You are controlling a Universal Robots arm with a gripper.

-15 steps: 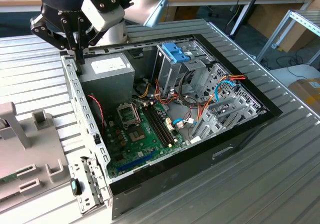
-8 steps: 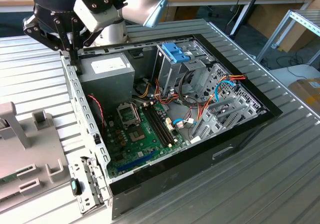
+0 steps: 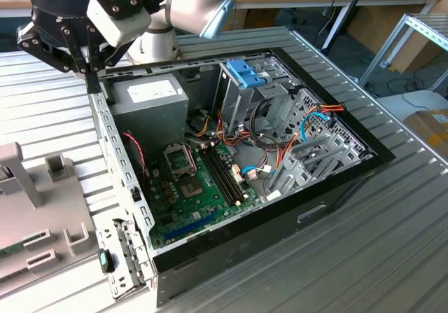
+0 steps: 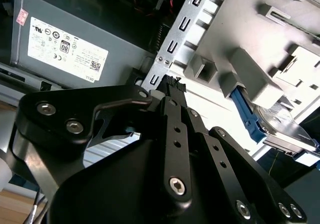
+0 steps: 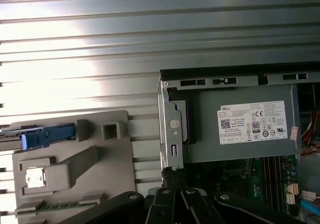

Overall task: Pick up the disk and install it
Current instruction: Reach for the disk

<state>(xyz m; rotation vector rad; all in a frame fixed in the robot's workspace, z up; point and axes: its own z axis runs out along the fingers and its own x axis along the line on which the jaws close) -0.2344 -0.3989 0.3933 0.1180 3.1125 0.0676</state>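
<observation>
On the exterior view's far left, one grey plastic tray [image 3: 66, 215], flat on the ribbed metal table [image 3: 364, 257]. In that tray, one disk [image 5: 47, 135], shown in both wrist views: blue handle and rail along its edge, grey metal body [image 4: 287, 131] tucked into a slot of the tray, untouched and well apart from the tool.

Next to the right, one robot arm [image 3: 196, 5] with one black gripper [image 3: 89, 80], hanging just above the far corner of the case wall, between tray and power supply. Two fingers [image 4: 172, 91], pressed together at the tips, closed on nothing.

Further right, one open computer case [image 3: 231, 253], lying on its side. Inside it, from the exterior view's left to right:
- one grey power supply [image 3: 150, 96] with one white label
- one green circuit board [image 3: 196, 187] below it
- one upright silver drive cage [image 3: 241, 99] topped by one fixed blue latch [image 3: 245, 73]
- a tangle of red, orange and blue cables [image 3: 308, 120] beside the cage

At the exterior view's far right, more bare table
</observation>
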